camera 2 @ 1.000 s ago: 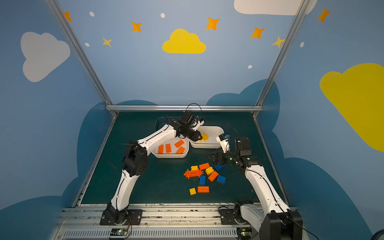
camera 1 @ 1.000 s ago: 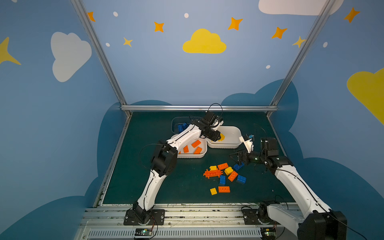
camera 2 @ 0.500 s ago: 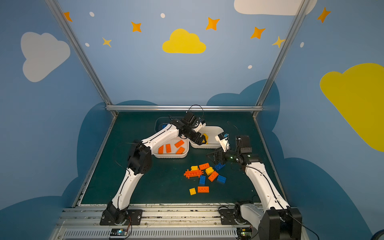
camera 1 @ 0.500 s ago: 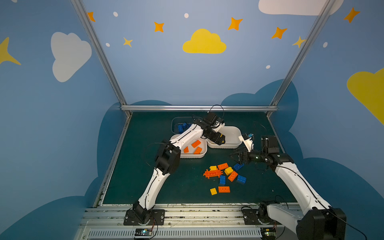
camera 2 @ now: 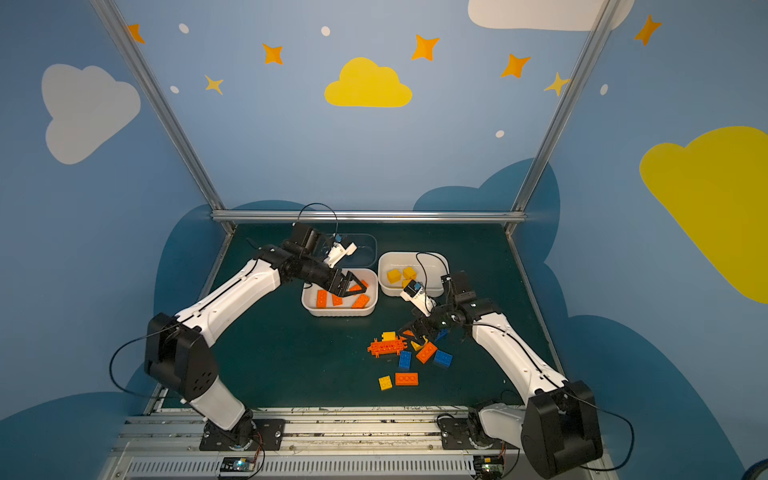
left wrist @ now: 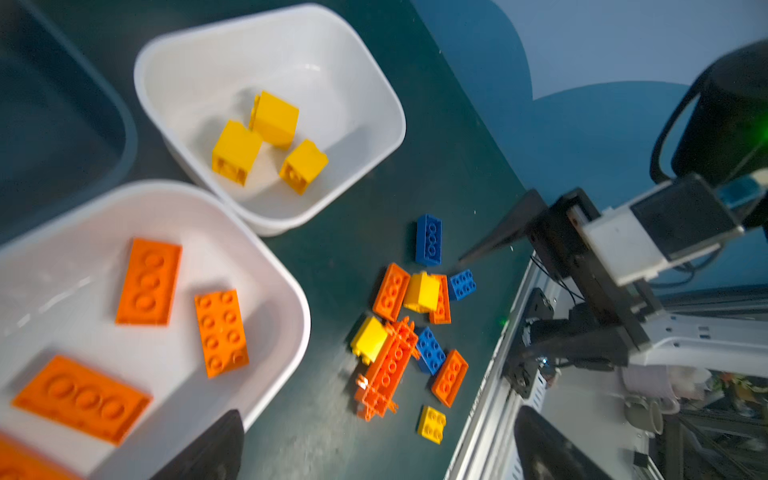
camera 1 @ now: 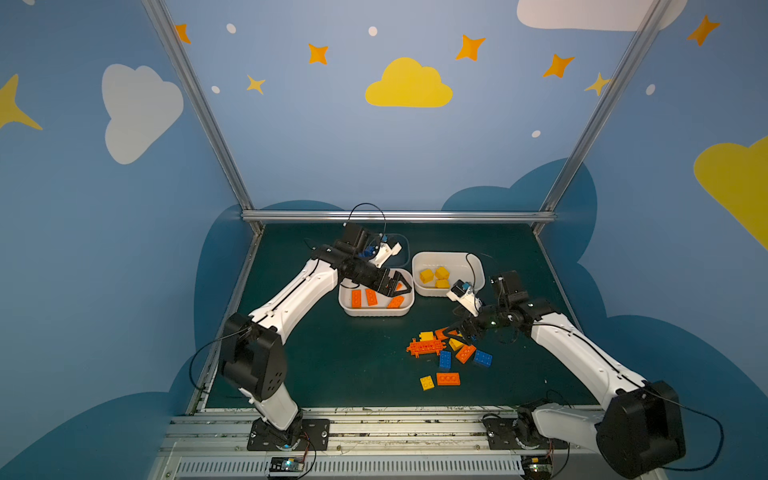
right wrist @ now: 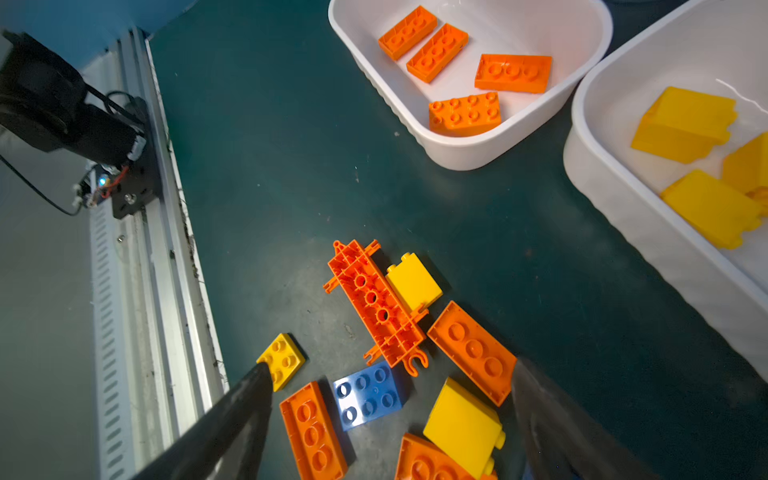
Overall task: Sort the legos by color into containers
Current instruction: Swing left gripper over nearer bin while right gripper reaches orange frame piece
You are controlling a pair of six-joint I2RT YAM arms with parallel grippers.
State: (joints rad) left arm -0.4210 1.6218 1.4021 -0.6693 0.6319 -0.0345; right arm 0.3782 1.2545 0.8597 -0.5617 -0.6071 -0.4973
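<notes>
Both top views show the surface (camera 1: 332,374) carrying an orange tub (camera 1: 376,312), a yellow tub (camera 1: 449,259) just right of it. Jaws of the left arm (camera 1: 291,299) hang apart, empty, over the orange tub. Jaws of the right arm (camera 1: 573,353), apart, straddle legos (camera 1: 445,359) in front of it; best close on the yellow brick (right wrist: 461,428) alone, missing the orange plate (right wrist: 471,353).
</notes>
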